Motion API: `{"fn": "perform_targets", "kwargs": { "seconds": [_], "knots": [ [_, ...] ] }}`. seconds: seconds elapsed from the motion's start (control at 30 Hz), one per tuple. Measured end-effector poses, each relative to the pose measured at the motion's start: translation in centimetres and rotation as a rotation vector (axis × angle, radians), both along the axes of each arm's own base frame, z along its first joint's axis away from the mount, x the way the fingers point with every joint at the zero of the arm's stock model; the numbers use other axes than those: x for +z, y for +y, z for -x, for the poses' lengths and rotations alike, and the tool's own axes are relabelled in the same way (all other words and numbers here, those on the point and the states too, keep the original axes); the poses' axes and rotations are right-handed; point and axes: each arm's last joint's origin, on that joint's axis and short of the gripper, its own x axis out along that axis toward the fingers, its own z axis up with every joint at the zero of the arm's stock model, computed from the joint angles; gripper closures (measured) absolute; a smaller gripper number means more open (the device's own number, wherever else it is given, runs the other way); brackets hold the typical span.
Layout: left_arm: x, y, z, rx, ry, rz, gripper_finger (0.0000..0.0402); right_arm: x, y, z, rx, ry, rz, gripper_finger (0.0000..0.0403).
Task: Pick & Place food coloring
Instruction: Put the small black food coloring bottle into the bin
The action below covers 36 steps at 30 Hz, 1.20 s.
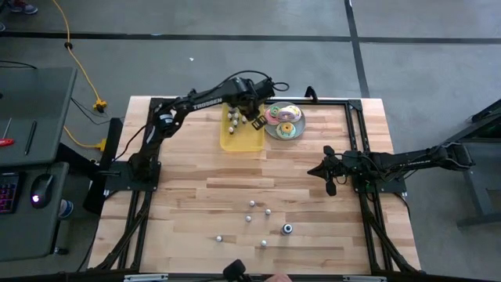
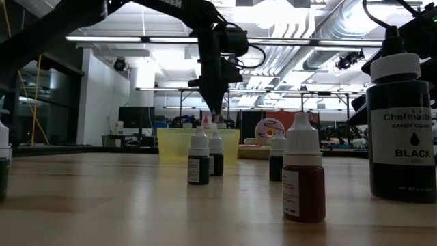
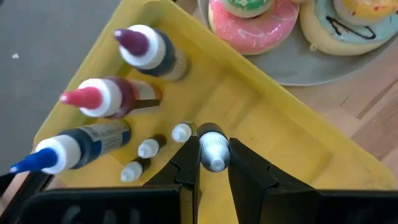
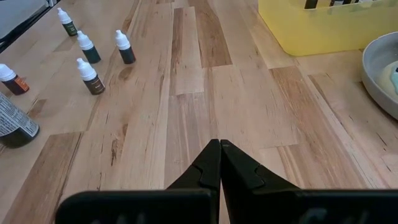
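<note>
Small white-capped food coloring bottle (image 3: 213,149) pinched between the left gripper (image 3: 213,163) fingers, cap up, held over the yellow tray (image 3: 261,118) in the upper middle of the high view; in the tray, three tiny bottles (image 3: 149,148) stand in a row just beside the held one, and three larger bottles with purple (image 3: 146,48), red (image 3: 102,99) and blue (image 3: 71,146) tips stand upright; plate of frosted doughnuts (image 1: 283,121) touching or just beside the tray's right edge; more small bottles (image 1: 252,205) scattered on the wooden table (image 1: 196,196) in the lower middle of the high view, well apart from the tray, with one larger black bottle (image 1: 288,229) among them; right gripper (image 4: 219,163) clenched on nothing, low over bare table at the right of the high view, waiting.
</note>
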Motion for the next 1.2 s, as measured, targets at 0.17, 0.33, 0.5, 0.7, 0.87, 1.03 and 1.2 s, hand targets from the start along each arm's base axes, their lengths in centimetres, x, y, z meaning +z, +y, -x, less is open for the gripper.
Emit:
{"fn": "perform_targets", "kwargs": {
  "seconds": [0.17,0.33,0.5,0.7,0.87,1.03,1.2],
  "knots": [
    [-1.2,-0.5,-1.0,-0.012,0.012,-0.010,0.0350,0.0,0.0,0.0,0.000,-0.001,0.000,0.0402],
    [-2.4,-0.4,-1.7,-0.003,0.010,-0.018,0.0350,0.0,0.0,0.0,0.000,-0.002,0.000,0.0402],
    [-3.6,-0.2,-2.0,0.039,0.021,-0.001,0.0350,0.0,0.0,0.0,0.000,0.000,0.000,0.0402],
    [-5.0,0.5,-2.1,0.088,0.033,0.027,0.0350,0.0,0.0,0.0,0.000,-0.002,0.000,0.0402],
    [-5.5,0.8,-2.3,0.103,0.025,0.028,0.0350,0.0,0.0,0.0,0.000,0.001,0.000,0.0402],
    [-6.0,1.2,-2.4,0.132,0.015,0.026,0.0350,0.0,0.0,0.0,0.000,-0.001,0.000,0.0402],
    [-6.5,1.4,-2.5,0.159,0.006,0.048,0.0350,0.0,0.0,0.0,0.000,-0.001,0.000,0.0402]
  ]
}}
